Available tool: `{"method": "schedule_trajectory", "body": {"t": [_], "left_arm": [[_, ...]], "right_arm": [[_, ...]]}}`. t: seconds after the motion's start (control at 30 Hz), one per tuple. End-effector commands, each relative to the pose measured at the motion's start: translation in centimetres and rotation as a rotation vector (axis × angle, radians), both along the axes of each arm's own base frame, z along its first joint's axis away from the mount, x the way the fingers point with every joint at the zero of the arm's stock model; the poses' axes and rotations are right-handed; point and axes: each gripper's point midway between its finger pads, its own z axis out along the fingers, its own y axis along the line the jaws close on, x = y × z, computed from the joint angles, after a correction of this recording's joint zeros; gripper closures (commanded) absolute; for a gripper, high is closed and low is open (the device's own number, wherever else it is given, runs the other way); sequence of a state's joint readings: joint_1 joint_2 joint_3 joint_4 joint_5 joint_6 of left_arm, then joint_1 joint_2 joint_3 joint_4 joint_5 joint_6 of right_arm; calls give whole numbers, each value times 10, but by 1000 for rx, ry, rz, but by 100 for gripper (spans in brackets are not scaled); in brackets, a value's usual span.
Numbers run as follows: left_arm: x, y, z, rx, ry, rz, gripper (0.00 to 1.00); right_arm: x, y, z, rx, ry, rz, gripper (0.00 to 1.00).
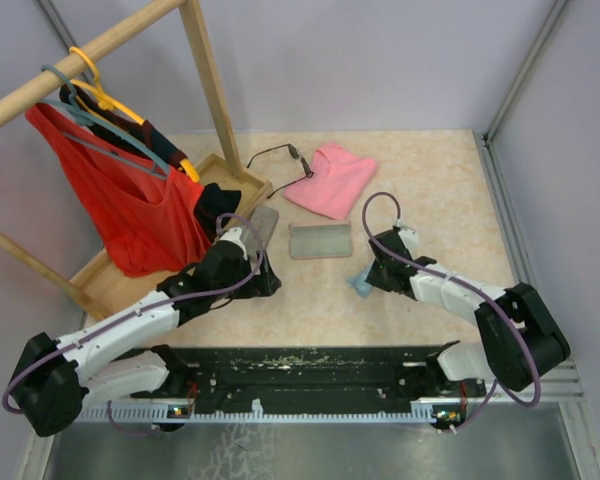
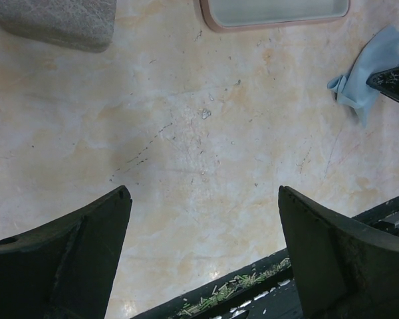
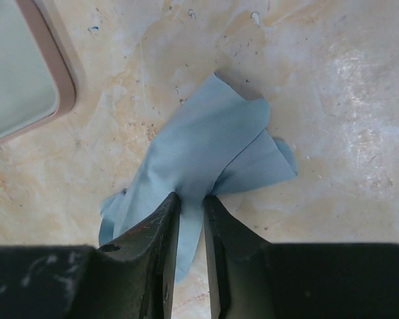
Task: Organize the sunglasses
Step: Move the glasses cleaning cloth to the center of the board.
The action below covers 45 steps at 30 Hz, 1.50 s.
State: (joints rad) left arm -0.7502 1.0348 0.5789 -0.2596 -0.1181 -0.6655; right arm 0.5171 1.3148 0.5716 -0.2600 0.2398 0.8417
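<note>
From above, the sunglasses point(image 1: 278, 158) lie on the far part of the bench point(image 1: 440, 190), just beside a pink cloth point(image 1: 330, 178) and near the foot of a wooden clothes rack point(image 1: 208, 75) hung with a red garment point(image 1: 130, 215). Only one pair shows. Nearer the arms, a grey case point(image 1: 263, 228) and a pink-rimmed case point(image 1: 320, 240) sit side by side. The left fingers point(image 1: 263, 280) are raised in front of the grey case. The right fingers point(image 1: 373, 275) are down on a blue cloth point(image 1: 360, 285), well away from the sunglasses.

On the left wrist camera, the left fingers point(image 2: 66, 266) are spread wide with only bare bench between them, grasping nothing. The grey case point(image 2: 60, 23) is at the top left, the pink-rimmed case point(image 2: 276, 10) at the top edge and the blue cloth point(image 2: 369, 70) off to the right.

On the right wrist camera, the right fingers point(image 3: 153, 252) are drawn close together, pinching a fold of the crumpled blue cloth point(image 3: 206, 146). The pink-rimmed case point(image 3: 20, 73) lies to the left, apart from the cloth.
</note>
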Motion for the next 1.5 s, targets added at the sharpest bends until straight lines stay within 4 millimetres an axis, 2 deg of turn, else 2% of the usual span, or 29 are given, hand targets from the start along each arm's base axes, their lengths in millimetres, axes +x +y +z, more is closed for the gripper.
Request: {"method": "schedule_trajectory", "body": {"t": [0.0, 0.17, 0.33, 0.5, 0.7, 0.83, 0.9, 0.93, 1.03, 1.13, 1.17, 1.47], "left_arm": [[4, -5, 7, -25, -24, -11, 4], [5, -5, 9, -28, -31, -7, 4], [7, -7, 16, -42, -52, -14, 5], [7, 0, 22, -43, -81, 14, 6], [6, 19, 26, -41, -112, 97, 6], [3, 25, 29, -45, -125, 109, 6], [2, 28, 28, -40, -124, 113, 5], [1, 28, 28, -37, -122, 112, 6], [1, 30, 28, -31, -120, 116, 5], [1, 30, 27, -26, -118, 116, 5], [1, 30, 27, -26, -117, 116, 5], [8, 17, 19, -5, -109, 63, 4]], "right_arm": [[3, 11, 0, 24, 1, 41, 82], [3, 17, 17, 35, -62, 106, 100], [0, 44, 53, 91, -169, 303, 100], [-11, 77, 86, 192, -272, 527, 100], [-43, 138, 117, 368, -342, 900, 100], [-78, 166, 109, 402, -278, 1194, 100], [-93, 168, 92, 420, -176, 1287, 98], [-95, 165, 77, 405, -107, 1292, 96], [-84, 150, 47, 274, -2, 1227, 95], [-68, 130, 29, 130, 40, 1098, 93], [-62, 123, 26, 89, 47, 1055, 93], [-39, 80, 30, -126, 35, 816, 55]]}}
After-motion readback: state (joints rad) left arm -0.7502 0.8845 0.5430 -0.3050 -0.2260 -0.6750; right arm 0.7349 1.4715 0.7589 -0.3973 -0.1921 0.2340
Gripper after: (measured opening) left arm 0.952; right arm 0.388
